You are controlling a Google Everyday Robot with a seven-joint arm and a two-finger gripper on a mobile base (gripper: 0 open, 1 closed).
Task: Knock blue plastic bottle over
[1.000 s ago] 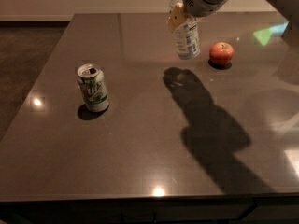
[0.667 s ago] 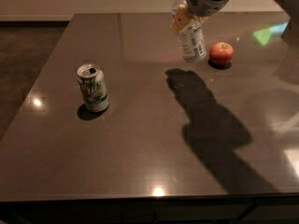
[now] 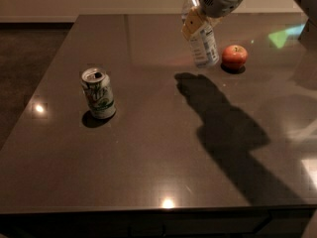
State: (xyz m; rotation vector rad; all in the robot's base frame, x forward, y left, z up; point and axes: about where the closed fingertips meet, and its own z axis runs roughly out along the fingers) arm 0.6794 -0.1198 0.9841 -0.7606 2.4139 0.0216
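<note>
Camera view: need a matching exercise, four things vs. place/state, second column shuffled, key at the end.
Things:
1. blue plastic bottle
2. soda can
3. apple
4. gripper

Place or state:
A. upright, alone on the left part of the table
B. red, resting just right of the bottle's base
C. tilted, cap leaning left, held above the far part of the table
D. at the bottle's upper half, near the top edge of the view

Pairs: 1-C, 2-A, 3-B, 4-D
</note>
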